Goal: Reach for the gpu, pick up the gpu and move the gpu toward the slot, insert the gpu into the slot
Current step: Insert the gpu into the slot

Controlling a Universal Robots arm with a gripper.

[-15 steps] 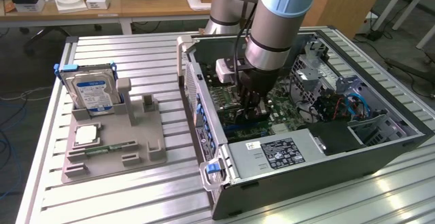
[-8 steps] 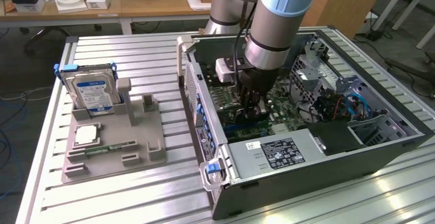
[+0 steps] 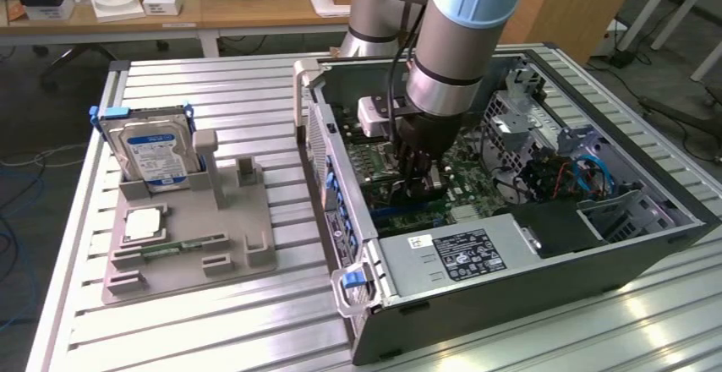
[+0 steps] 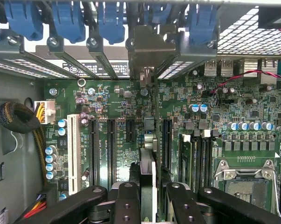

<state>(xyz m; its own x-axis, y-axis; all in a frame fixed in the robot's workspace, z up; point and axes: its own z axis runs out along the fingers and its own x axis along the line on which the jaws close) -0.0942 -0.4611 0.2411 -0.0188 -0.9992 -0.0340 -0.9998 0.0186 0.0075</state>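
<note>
The reaching and the picking up are done, judging from how things stand. The gripper is down inside the open computer case, which lies on the table on the exterior view's right. In the wrist view its black fingers are closed on the gpu, one on each side of the thin card.

The gpu is seen edge-on. It stands upright over the motherboard, among the long black expansion slots. Its silver bracket is at the far end, at the rear wall of the case, under the blue clips.

So the move toward the slot looks almost complete. The card is lined up along the slots, and the one directly under it is hidden by the card itself. I cannot tell if the lower edge is in the slot or just above it. The insertion is therefore, in my judgement, the part not finished.

On the exterior view's left, well apart from the case, the grey holder carries the hard drive.
</note>
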